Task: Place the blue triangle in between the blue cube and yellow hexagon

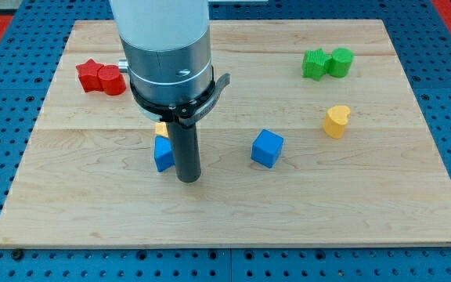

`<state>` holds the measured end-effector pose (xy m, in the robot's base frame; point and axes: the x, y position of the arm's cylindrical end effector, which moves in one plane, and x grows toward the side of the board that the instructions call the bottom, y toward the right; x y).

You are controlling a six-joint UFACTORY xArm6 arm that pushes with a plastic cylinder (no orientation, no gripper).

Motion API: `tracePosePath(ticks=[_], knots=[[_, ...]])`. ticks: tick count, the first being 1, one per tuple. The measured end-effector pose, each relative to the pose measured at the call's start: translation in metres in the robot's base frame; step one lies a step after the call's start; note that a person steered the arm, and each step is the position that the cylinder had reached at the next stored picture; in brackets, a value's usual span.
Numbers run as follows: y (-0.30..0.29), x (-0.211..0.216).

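— Any fingers on that arm?

— None that I can see, so open or closed I cannot tell; it ends in a dark rod, and my tip (pixel 188 178) rests on the tabletop (pixel 233 211) just right of the blue triangle (pixel 162 153), touching it or very nearly.

— And the yellow hexagon?

— Probably that yellow scrap (pixel 161 128) right above the triangle (the rod's collar hides most of it).

— The blue cube?

— The blue cube (pixel 267 148) sits apart, to the view's right, with bare wood between. Farther right is a yellow heart (pixel 336 121); two green blocks (pixel 327 63) sit top right, two red blocks (pixel 100 77) top left, everything clear of the edges.
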<state>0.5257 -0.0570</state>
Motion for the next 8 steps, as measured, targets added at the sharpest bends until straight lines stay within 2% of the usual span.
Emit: tracePosePath(ticks=[3, 4, 5, 6, 8], knots=[[-0.081, 0.024], [-0.065, -0.01], [-0.054, -0.024], [-0.043, -0.024], [0.032, -0.022]])
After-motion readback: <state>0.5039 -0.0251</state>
